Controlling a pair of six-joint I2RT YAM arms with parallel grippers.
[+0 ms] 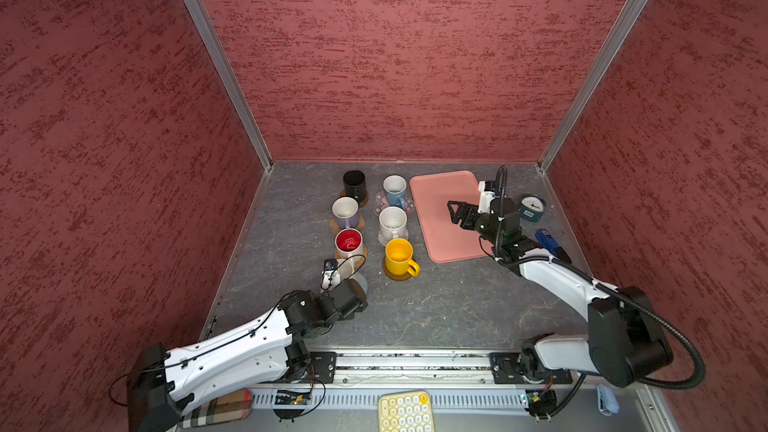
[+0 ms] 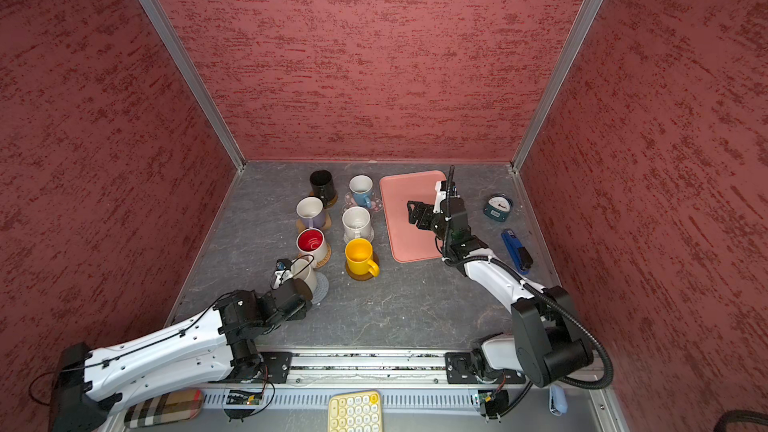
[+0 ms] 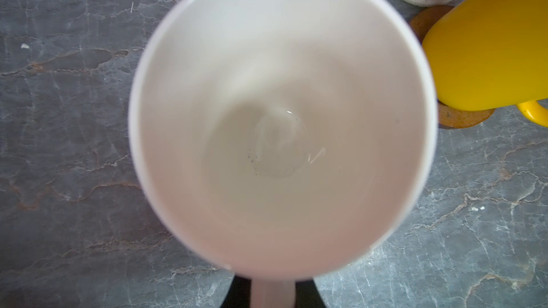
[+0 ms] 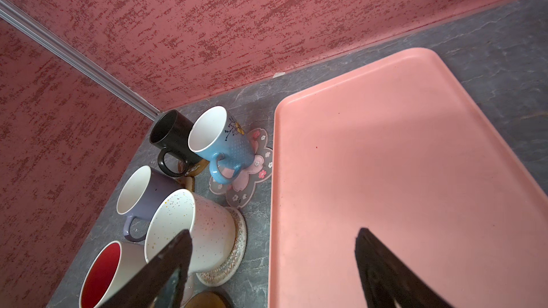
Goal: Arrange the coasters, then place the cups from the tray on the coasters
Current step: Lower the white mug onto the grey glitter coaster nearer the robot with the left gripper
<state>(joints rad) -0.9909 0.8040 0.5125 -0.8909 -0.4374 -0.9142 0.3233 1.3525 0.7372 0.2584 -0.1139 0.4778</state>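
The left gripper [image 3: 272, 296] is clenched on the handle of the cream cup [image 3: 281, 119]. In the left wrist view only dark slivers of its jaws show beside that handle, and the cup's blurred mouth fills most of the picture. In both top views the wrist hides the fingers. The cup peeks out at the wrist's 12 o'clock, over the grey woven coaster [image 2: 323, 289], but I cannot tell if its base touches the mat. At its 12 o'clock stands the red-lined cup [image 1: 349, 243] on a beige woven coaster [image 1: 364, 252]; at 3 o'clock, the yellow cup [image 1: 399, 257] on a brown disc [image 1: 390, 275].

The right gripper [image 1: 455, 211] hangs released, jaws wide and holding nothing, above the pink tray [image 1: 432, 218]. At the tray's 9 o'clock are the speckled cup [image 1: 392, 222] and the light blue cup [image 1: 395, 191] on the pink flower coaster [image 4: 252, 173]. Further toward 9 o'clock are the lavender cup [image 1: 345, 211] and black cup [image 1: 354, 184], their mats only brown slivers. In the right wrist view a finger [image 4: 166, 271] crosses the speckled cup
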